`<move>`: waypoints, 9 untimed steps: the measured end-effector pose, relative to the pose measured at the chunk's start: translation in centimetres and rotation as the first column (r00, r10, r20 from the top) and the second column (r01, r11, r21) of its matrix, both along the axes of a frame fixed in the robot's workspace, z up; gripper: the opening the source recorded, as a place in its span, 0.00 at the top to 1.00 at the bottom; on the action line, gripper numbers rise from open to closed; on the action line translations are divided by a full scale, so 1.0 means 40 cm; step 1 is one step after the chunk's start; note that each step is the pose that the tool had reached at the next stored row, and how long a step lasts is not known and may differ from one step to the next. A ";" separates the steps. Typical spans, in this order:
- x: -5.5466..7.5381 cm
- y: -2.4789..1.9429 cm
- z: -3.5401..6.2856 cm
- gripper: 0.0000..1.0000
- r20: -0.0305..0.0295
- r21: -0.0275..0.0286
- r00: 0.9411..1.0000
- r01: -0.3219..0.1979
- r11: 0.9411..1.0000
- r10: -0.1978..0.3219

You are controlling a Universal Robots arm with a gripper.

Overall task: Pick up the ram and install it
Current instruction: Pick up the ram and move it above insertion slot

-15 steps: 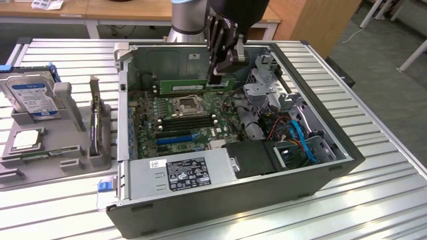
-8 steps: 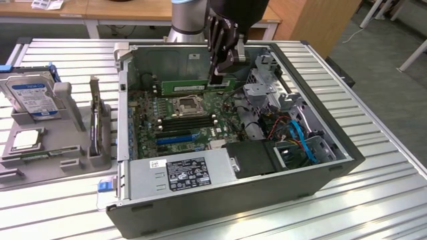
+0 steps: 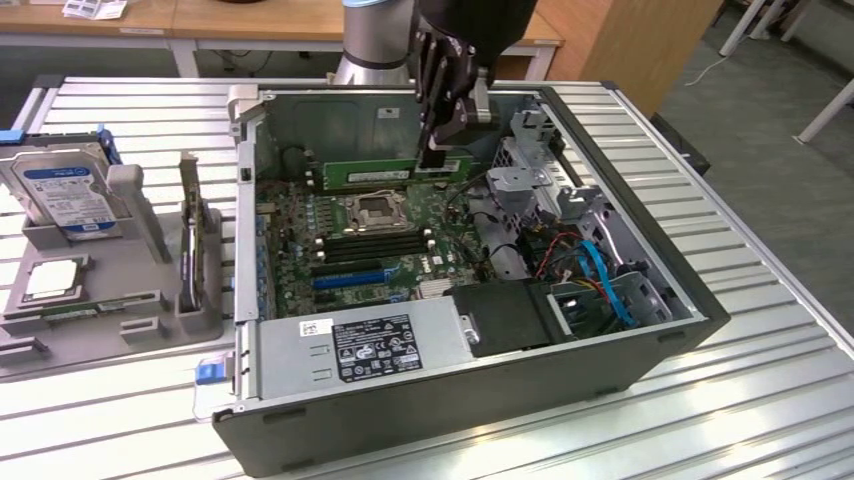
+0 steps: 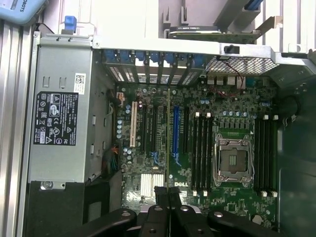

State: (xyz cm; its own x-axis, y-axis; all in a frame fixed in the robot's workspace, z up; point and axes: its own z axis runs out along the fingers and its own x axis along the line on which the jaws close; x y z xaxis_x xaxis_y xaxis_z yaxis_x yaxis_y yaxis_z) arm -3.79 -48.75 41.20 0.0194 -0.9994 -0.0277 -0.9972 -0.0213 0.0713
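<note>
A slatted silver metal table (image 3: 747, 330) carries an open dark grey desktop computer case (image 3: 534, 400) lying on its side. At the exterior view's left sits a grey moulded parts tray (image 3: 80, 320) holding a silver hard drive with a blue label (image 3: 67, 195). Inside the case are a boxy silver power supply (image 3: 360, 345) and a green motherboard (image 3: 400, 245). The black gripper (image 3: 438, 160) hangs over the board's far part. Its fingers are nearly closed, pinching the ram (image 3: 374, 174), a long, thin green circuit-board stick. The ram lies level, above the board, beyond the square silver processor socket (image 3: 376, 208). The wrist view shows the ram edge-on.
</note>
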 end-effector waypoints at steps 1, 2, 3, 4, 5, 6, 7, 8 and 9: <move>0.000 0.002 0.000 0.88 0.000 0.000 1.000 0.000 1.000 0.000; 0.000 0.003 0.000 0.88 0.000 0.000 1.000 0.000 1.000 0.000; 0.000 0.005 0.000 0.88 0.000 0.000 1.000 0.000 1.000 0.000; 0.000 0.007 0.000 0.88 0.000 0.000 1.000 0.000 1.000 0.000; 0.000 0.009 0.000 0.88 0.000 0.000 1.000 0.000 1.000 0.000; 0.000 0.011 0.000 0.88 0.000 0.000 1.000 0.000 1.000 0.000; 0.000 0.014 0.000 0.88 0.000 0.000 1.000 0.000 1.000 0.000; 0.000 0.016 0.000 0.88 0.000 0.000 1.000 0.000 1.000 0.000; 0.000 0.018 0.000 0.88 0.000 0.000 1.000 0.000 1.000 0.000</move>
State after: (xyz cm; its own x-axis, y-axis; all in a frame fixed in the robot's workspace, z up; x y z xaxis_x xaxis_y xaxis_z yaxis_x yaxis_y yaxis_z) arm -3.79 -48.03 41.18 0.0195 -0.9994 -0.0277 -0.9972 -0.0214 0.0710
